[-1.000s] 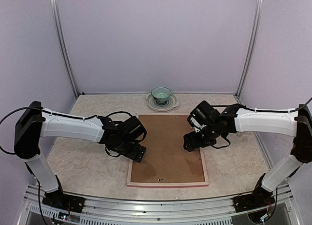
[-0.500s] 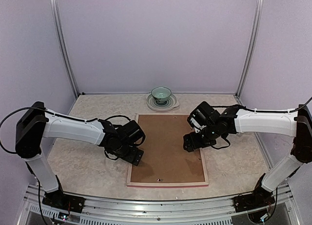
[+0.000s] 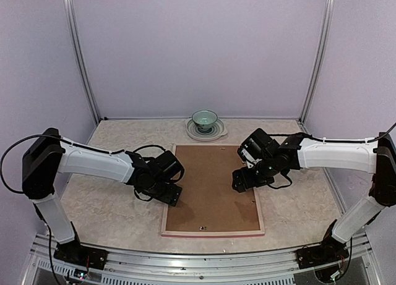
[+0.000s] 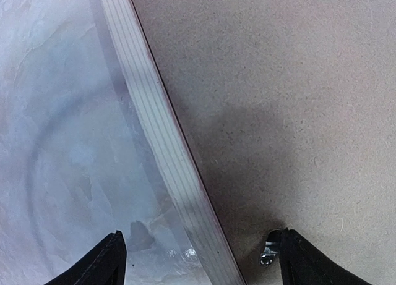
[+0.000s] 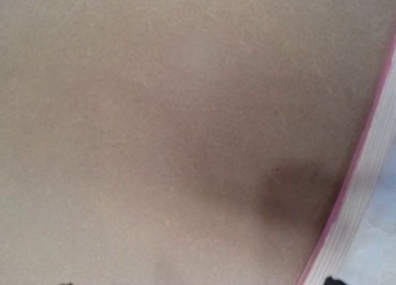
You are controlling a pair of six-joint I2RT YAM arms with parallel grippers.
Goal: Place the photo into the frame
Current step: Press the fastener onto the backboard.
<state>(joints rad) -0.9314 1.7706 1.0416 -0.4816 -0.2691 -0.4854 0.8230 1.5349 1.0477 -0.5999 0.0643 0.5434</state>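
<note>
Frame (image 3: 164, 218) lies flat, face down, mid-tabletop (image 3: 111, 211), long sides running near to far. Pale wood-coloured rim faces up, with a thin pink line along its near edge. Brown backing board (image 3: 213, 186) fills the opening inside the rim. Photo does not show in any view; cannot tell where it lies.

Left claw (image 3: 172, 195) is low over the frame's left side, about halfway along it. The left wrist view shows it released: the two black fingertips (image 4: 102, 263) stand wide apart and straddle the rim, one over the bare marbled tabletop, the other over the backing board. Neither tip visibly presses the rim, and nothing is held between them. A small metal tab (image 4: 267, 257) sits on the board just beside the inner tip.

Right claw (image 3: 242, 181) is low over the right part of the backing board, just inside the frame's right rim and a little farther from the bases than the left claw. Its wrist view is soft and nearly all brown board, with the pale rim and its pink edge curving down the right side. Only slivers of black fingertip show at the bottom corners, far apart: released, holding nothing. Cannot tell whether the tips touch the board.

At the far edge of the tabletop, beyond the frame, a green bowl (image 3: 204, 119) stands on a pale plate (image 3: 218, 135).
</note>
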